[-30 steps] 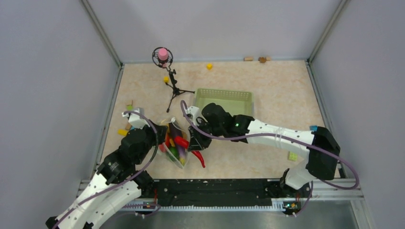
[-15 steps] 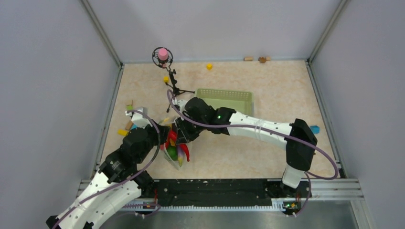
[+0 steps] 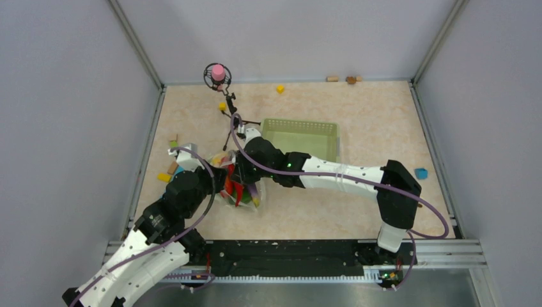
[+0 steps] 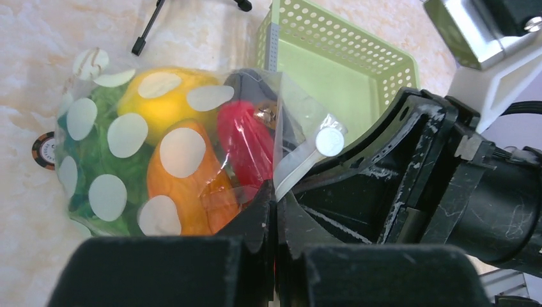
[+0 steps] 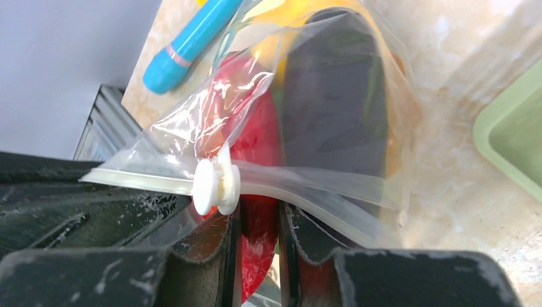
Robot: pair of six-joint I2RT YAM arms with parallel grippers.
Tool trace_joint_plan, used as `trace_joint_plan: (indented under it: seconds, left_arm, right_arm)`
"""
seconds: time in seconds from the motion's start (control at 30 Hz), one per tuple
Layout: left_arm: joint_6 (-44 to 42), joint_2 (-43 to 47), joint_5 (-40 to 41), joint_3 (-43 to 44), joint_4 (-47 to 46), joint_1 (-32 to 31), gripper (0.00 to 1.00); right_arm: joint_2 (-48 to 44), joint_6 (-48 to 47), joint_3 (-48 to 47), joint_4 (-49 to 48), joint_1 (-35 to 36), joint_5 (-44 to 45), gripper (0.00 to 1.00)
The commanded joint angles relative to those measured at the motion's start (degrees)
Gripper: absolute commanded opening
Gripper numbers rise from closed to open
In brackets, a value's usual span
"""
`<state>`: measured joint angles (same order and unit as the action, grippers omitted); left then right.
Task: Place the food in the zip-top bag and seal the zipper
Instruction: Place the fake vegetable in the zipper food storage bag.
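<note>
The zip-top bag (image 3: 243, 194) lies between the two arms and holds several toy foods. In the left wrist view the bag (image 4: 121, 134) shows green cabbage (image 4: 96, 153), yellow lemon (image 4: 163, 102), an orange piece (image 4: 192, 185), red chili (image 4: 246, 144) and dark eggplant (image 4: 255, 86). My left gripper (image 4: 275, 206) is shut on the bag's mouth edge beside the zipper (image 4: 295, 171) and its white slider (image 4: 330, 142). My right gripper (image 5: 257, 220) is shut on the red chili (image 5: 259, 153) at the bag mouth, just under the zipper (image 5: 307, 182). The eggplant (image 5: 332, 102) lies inside.
A green mesh basket (image 3: 300, 135) stands just behind the bag and shows in the left wrist view (image 4: 339, 64). A small tripod with a pink ball (image 3: 218, 72) is at the back left. A blue pen-like object (image 5: 192, 38) and small blocks (image 3: 164, 177) lie left of the bag.
My right gripper carried the red chili left from the table beside the bag into the bag's mouth. The bag has bunched up and shifted slightly; my left gripper kept its hold.
</note>
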<state>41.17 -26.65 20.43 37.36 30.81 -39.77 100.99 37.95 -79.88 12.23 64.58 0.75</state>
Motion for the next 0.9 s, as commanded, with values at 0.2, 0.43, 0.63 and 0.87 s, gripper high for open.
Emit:
trace_joint_plan:
  seconds: [0.2, 0.43, 0.63, 0.87]
  left_arm:
    - [2.16, -0.60, -1.13, -0.06, -3.27, -0.05, 0.00]
    - [2.10, -0.39, -1.31, -0.16, -3.39, -0.08, 0.00]
    - [2.14, -0.15, -0.81, -0.10, -3.13, -0.05, 0.00]
    - [3.50, 0.81, 1.44, -0.45, -2.48, -0.05, 0.00]
  right_arm:
    - [-0.24, -8.35, 0.80, -11.84, 1.86, 9.38, 0.22]
    - [1.25, -21.23, 1.78, -15.38, 4.48, 5.91, 0.29]
    - [1.14, -28.44, 3.00, -14.69, 4.42, -4.46, 0.33]
    - [-0.14, -26.63, 3.60, -12.57, 4.50, -8.52, 0.48]
